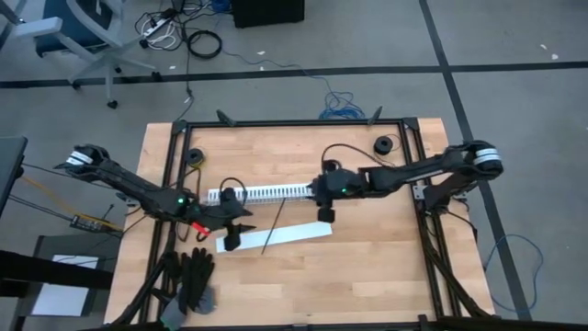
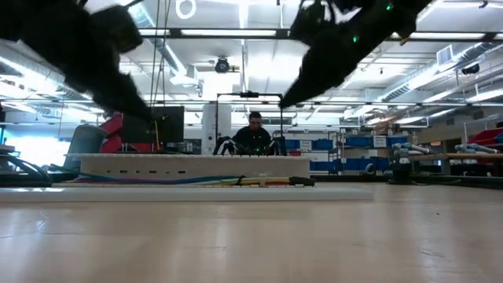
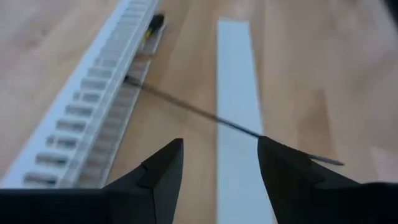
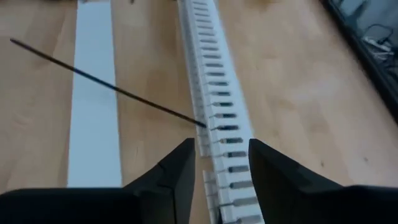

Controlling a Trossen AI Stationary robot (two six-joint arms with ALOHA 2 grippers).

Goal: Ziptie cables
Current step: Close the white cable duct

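Cables [image 2: 196,180] lying along slotted white channel [image 1: 266,192], mid-table toward back edge. Right gripper [image 4: 219,163] parted, empty, above channel's right end. Left gripper [image 3: 219,163] parted, empty, over black zip tie [image 1: 271,229] crossing white strip [image 1: 294,233].

Most of the cables [image 2: 196,180] are hidden behind the slotted channel [image 1: 266,193] wall beneath the right hand [image 4: 217,165]; colours are made out only in the low view. The zip tie [image 3: 205,115] tip beyond the left hand [image 3: 219,163] is blurred. Both arms are cut off there.
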